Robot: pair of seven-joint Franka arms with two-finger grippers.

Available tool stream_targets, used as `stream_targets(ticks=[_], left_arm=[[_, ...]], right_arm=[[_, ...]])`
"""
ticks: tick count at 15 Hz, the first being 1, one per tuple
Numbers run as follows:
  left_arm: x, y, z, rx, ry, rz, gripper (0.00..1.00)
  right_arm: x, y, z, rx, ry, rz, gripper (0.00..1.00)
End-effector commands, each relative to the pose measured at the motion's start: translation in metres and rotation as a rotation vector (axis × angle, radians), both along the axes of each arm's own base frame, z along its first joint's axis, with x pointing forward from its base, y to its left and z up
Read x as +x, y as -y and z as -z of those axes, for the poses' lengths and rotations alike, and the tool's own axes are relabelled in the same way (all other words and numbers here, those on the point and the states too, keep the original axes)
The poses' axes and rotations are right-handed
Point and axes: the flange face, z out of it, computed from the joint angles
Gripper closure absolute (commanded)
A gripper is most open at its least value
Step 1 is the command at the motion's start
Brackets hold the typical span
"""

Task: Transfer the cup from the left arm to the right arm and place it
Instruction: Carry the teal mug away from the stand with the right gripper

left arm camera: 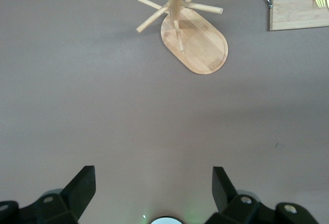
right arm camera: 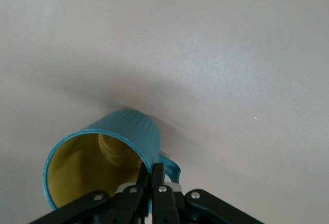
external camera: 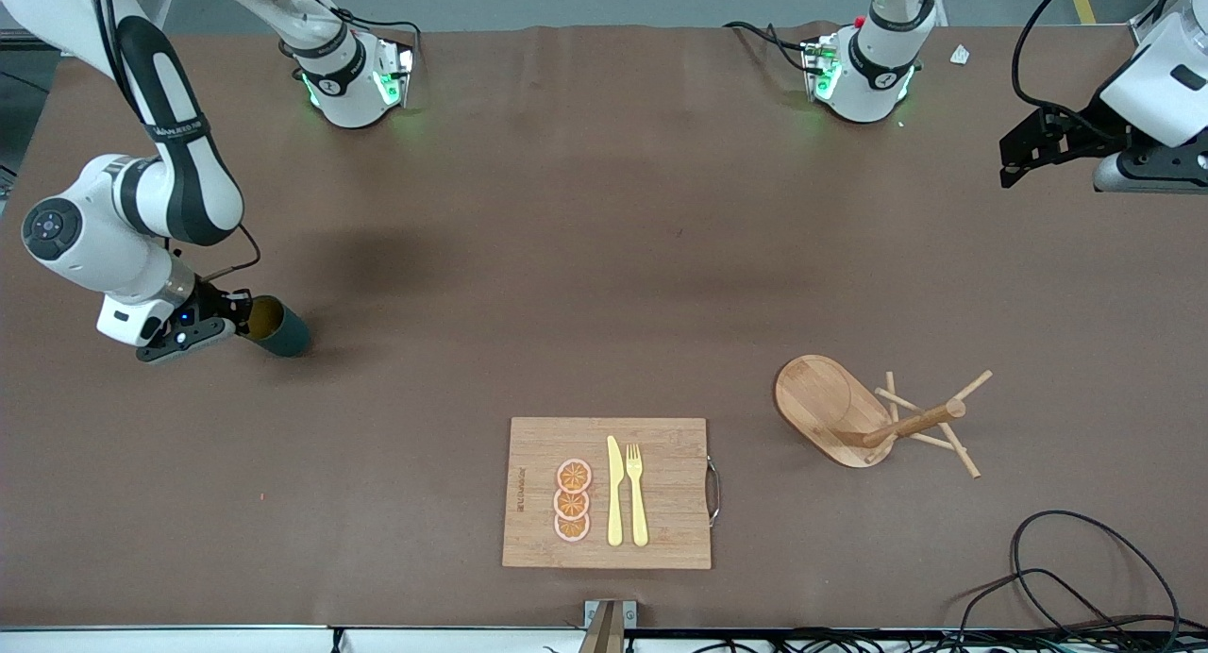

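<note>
Here you see the right claw (external camera: 236, 321) pinching the rim of the cup (external camera: 278, 328), which is tilted on its side low over the tabletop (external camera: 566, 257) at the right arm's end. Your left claw (left arm camera: 154, 183) waits with its fingers spread wide, high over the tabletop at the left arm's end, with the wooden mug rack (external camera: 878, 412) in its wrist view.

- Table (external camera: 585, 257): brown covering, slightly creased.
- Bamboo cutting board (external camera: 538, 450), metal handle at one end, near the front-camera edge.
- Wooden mug tree (external camera: 882, 419), oval base, toward the left arm's end.
- Black cable (external camera: 1085, 559), looped, at that end's near corner.
</note>
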Motion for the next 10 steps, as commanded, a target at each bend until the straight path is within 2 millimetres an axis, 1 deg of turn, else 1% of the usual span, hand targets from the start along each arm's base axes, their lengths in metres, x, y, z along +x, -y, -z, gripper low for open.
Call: stream_targets(ticks=[1, 2, 3, 4, 5, 6, 8, 10], left_arm=[[-0.007, -0.001, -0.004, -0.003, 0.002, -0.003, 0.00], [-0.006, -0.001, -0.003, -0.003, 0.002, -0.003, 0.00], [-0.006, -0.001, -0.003, -0.003, 0.004, -0.003, 0.00], [-0.006, -0.001, -0.004, -0.004, 0.005, -0.003, 0.00], [-0.006, -0.001, -0.004, -0.004, 0.005, -0.003, 0.00], [-0.006, -0.001, -0.004, -0.004, 0.005, -0.003, 0.00], [-0.007, -0.001, -0.005, -0.004, 0.007, -0.003, 0.00], [-0.006, -0.002, -0.005, -0.004, 0.007, -0.004, 0.00]], right_arm=[[-0.005, 0.009, 0.007, -0.003, 0.002, -0.011, 0.98], [-0.005, 0.010, 0.009, -0.002, -0.001, -0.010, 0.96], [-0.005, 0.010, 0.010, -0.003, -0.002, -0.010, 0.89], [-0.005, 0.011, 0.011, -0.002, -0.005, -0.007, 0.66], [-0.005, 0.012, 0.011, -0.002, -0.003, -0.004, 0.19], [-0.006, 0.017, 0.010, -0.002, -0.001, 0.007, 0.00], [-0.004, 0.016, 0.006, 0.000, -0.007, 0.014, 0.00], [-0.003, 0.012, -0.003, 0.005, -0.022, 0.045, 0.00]])
